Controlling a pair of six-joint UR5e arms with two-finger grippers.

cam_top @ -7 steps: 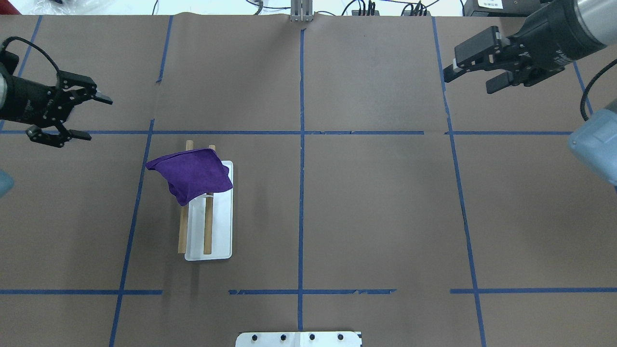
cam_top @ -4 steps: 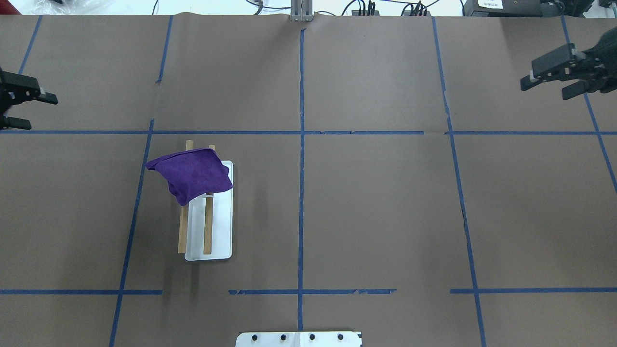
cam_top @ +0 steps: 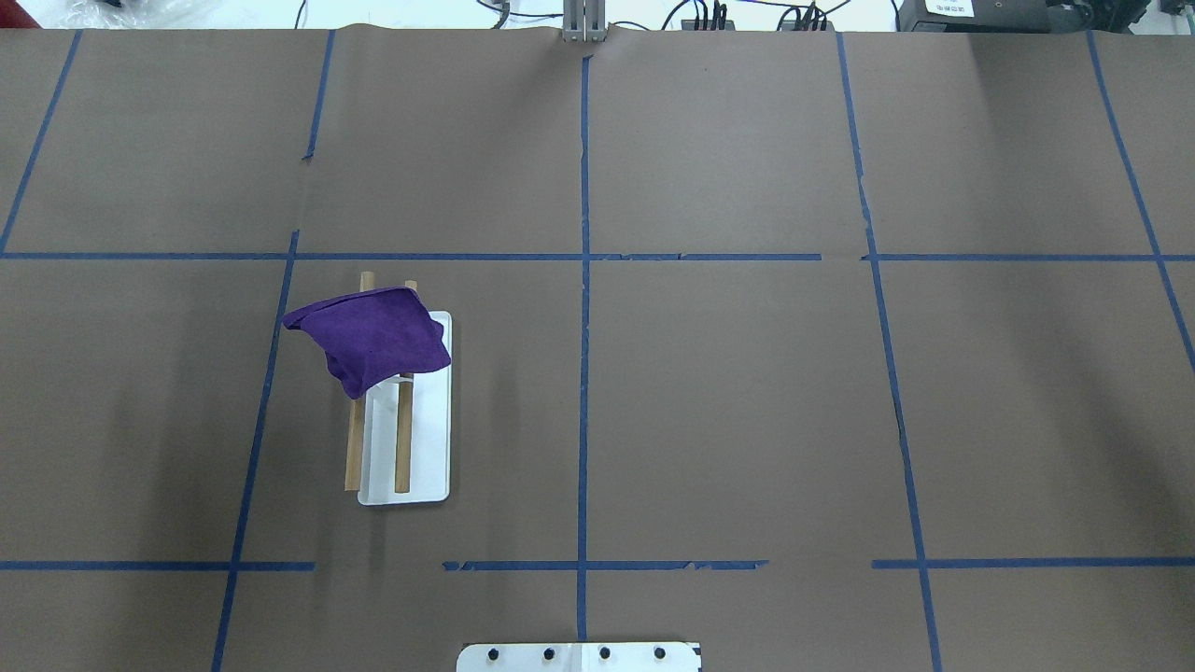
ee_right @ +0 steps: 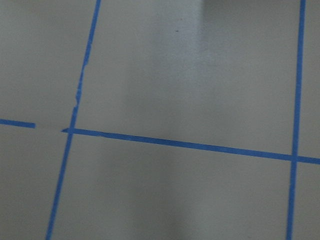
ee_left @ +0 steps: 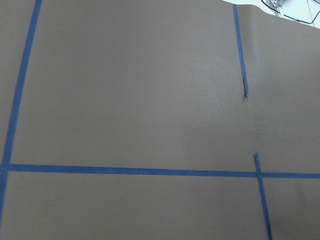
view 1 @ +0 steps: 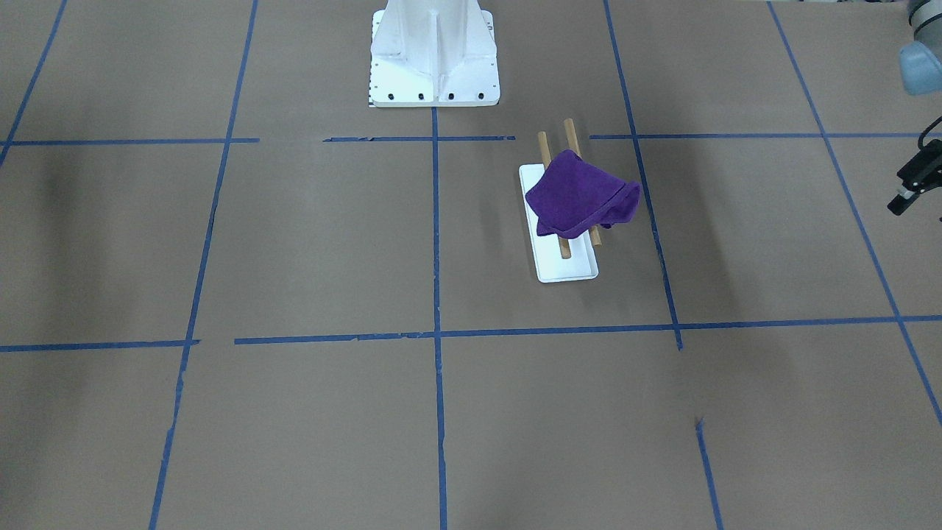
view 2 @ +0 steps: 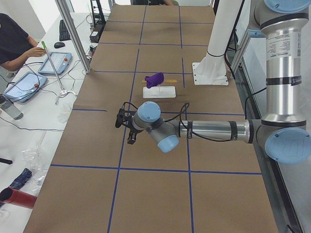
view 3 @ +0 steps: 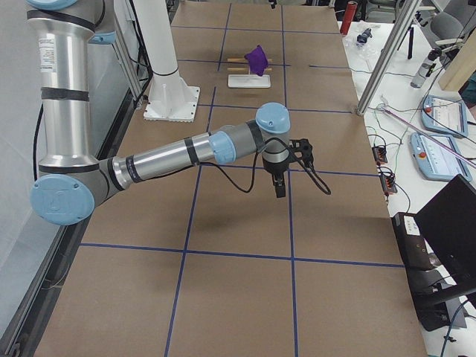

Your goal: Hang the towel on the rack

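1. The purple towel [cam_top: 378, 338] lies draped over the rack [cam_top: 429, 448], covering the far end of its two wooden rods.
2. My left gripper [view 2: 124, 128] hangs above the table [cam_top: 728, 401], well apart from the rack; its jaws stand open.
3. My right gripper [view 3: 280, 186] hovers near the table's opposite end, jaws equally open.

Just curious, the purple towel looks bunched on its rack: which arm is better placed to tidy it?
Probably the left: the towel and rack sit on the table's left half, where the left gripper hovers; the right gripper hangs over the other half.
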